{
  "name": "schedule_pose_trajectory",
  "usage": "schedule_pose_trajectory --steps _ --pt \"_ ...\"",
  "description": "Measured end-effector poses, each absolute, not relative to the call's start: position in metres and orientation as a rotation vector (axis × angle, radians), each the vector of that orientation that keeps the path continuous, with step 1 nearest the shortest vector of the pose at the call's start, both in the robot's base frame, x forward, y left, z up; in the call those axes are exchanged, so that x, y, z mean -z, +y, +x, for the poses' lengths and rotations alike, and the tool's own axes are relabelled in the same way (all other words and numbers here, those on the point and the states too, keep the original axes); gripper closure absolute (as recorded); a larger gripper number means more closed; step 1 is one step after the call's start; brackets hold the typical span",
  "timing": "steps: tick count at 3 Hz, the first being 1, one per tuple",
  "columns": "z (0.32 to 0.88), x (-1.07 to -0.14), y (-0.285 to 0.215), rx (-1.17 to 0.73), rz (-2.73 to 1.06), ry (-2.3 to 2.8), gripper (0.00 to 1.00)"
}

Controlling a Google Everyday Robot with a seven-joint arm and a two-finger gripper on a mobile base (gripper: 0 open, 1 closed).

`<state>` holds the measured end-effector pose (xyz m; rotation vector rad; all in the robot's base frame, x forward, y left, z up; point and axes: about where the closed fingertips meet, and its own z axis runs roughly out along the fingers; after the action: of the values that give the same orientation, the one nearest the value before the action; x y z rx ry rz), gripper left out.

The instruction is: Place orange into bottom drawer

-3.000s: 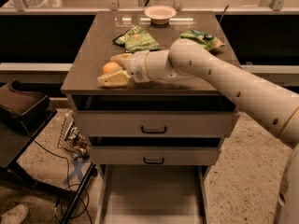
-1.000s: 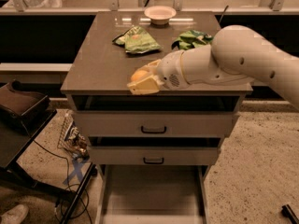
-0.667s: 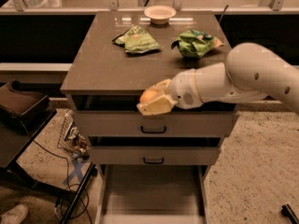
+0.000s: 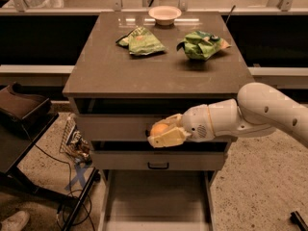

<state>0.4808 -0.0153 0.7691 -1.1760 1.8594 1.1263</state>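
My gripper (image 4: 162,133) is shut on the orange (image 4: 159,128), a small round fruit held between its pale fingers. It hangs in front of the cabinet, level with the upper closed drawer front (image 4: 110,128), off the tabletop. The white arm comes in from the right. The bottom drawer (image 4: 156,201) is pulled out below, a long grey tray with side rails, and the gripper is above its back end.
On the brown tabletop (image 4: 96,66) lie two green snack bags (image 4: 142,41) (image 4: 202,44) and a pale bowl (image 4: 164,14) at the back. The middle drawer front (image 4: 159,160) has a small black handle. A dark stand and cables sit on the floor left (image 4: 29,129).
The gripper lifted the orange from the tabletop's left front, carried it right and down past the front edge, and now holds it lower in front of the drawer fronts.
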Motion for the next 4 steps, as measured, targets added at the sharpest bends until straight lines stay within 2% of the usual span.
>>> schedule_pose_trajectory --steps 2,3,4 --pt "0.458 -0.659 -0.013 -1.117 -0.979 1.812 1.00" --pt "0.424 -0.603 -0.004 -1.088 -0.890 1.759 1.00" --pt "0.400 -0.552 0.006 -0.988 -0.854 1.716 1.00"
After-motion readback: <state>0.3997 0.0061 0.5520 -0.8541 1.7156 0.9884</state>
